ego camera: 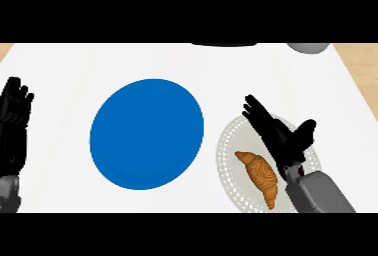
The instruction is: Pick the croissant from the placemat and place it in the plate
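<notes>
A golden-brown croissant (260, 174) lies on a round white lace placemat (230, 165) at the lower right of the white counter. To its left sits a large blue plate (146, 133), bare of food. My right hand (283, 136) hovers over the placemat just beyond and right of the croissant, fingers straight and spread, thumb out to the right, holding nothing. Its forearm covers the placemat's right part. My left hand (15, 117) rests open at the left edge, fingers up.
A grey rounded object (309, 47) shows at the top right edge, and a dark object (224, 44) at the top middle. Wooden surface shows past the counter's right and left corners.
</notes>
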